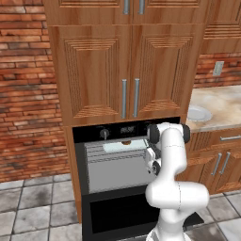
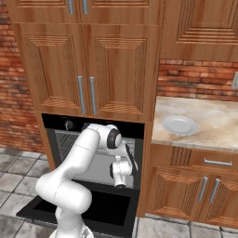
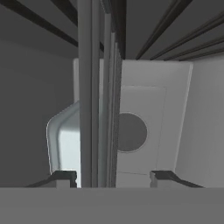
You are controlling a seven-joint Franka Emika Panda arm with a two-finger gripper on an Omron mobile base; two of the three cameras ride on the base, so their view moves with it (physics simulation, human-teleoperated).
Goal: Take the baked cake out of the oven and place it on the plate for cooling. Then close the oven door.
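Observation:
The black oven [image 1: 94, 133] stands open, its door [image 1: 123, 212] folded down flat in front. On the upper rack lies a pale tray [image 1: 117, 147] with the cake [image 1: 125, 142], a tiny brown lump, at its back edge. My gripper [image 3: 113, 177] reaches into the oven at the right side, rolled sideways. Its fingertips [image 3: 65, 176] stand apart on either side of the tray's edge [image 3: 65, 140] and the rack wires [image 3: 89, 96], gripping neither. The white plate [image 1: 197, 113] [image 2: 179, 125] lies bare on the counter to the right.
Wooden cabinet doors [image 1: 127, 70] rise above the oven. The marble counter [image 2: 209, 123] with drawers below runs to the right. A brick wall [image 1: 23, 94] is at the left. My arm [image 2: 79, 158] leans over the open oven door [image 2: 100, 210].

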